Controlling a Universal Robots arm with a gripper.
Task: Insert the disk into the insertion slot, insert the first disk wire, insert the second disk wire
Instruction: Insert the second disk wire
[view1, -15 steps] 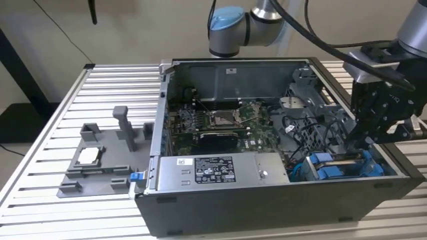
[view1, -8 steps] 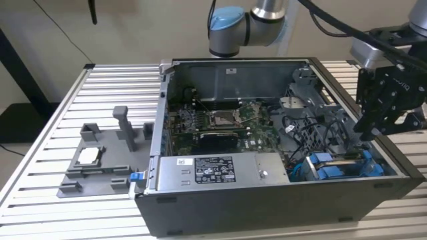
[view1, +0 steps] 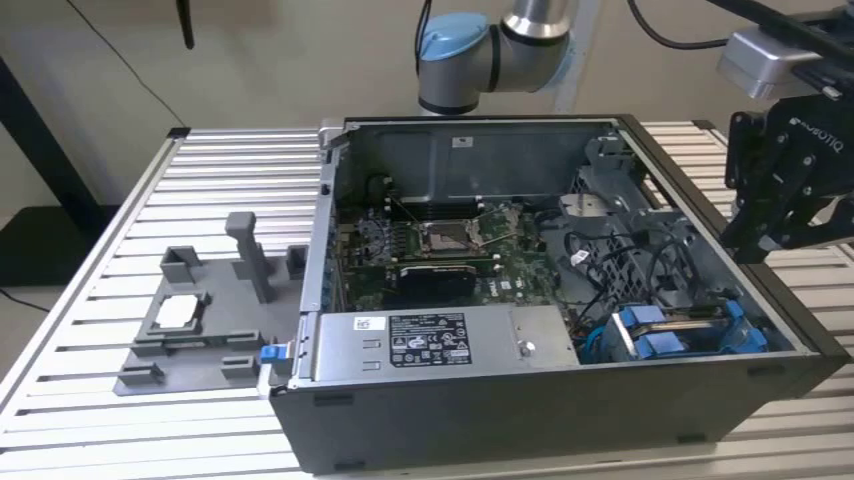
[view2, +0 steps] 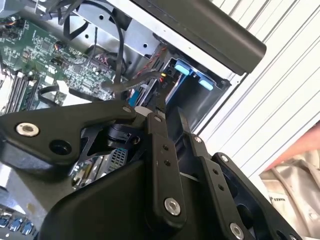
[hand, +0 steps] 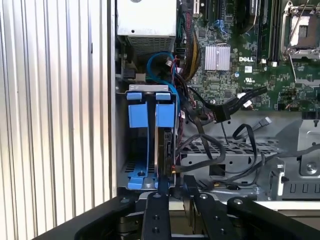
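The disk (hand: 162, 150) stands edge-on in the insertion slot (hand: 131, 150) of the grey drive cage, its blue carrier tabs (hand: 164, 115) up beside a second blue carrier. In the exterior view the blue carriers (view1: 681, 335) sit at the case's near right corner. My black gripper (view1: 750, 245) hangs above the case's right wall, over that corner. In the first wrist view the gripper (hand: 177, 184) is just off the cage, fingers (hand: 165, 192) close together with nothing visible between them. Loose black disk wires (hand: 222, 111) with connectors lie over the board by the cage.
The open computer case (view1: 561, 400) lies on a slatted metal table (view1: 227, 180). A grey plastic fixture tray (view1: 200, 330) with upright posts stands at the exterior view's left. The power supply (view1: 427, 345), motherboard (view1: 454, 250) and cable bundles (view2: 120, 85) crowd the inside.
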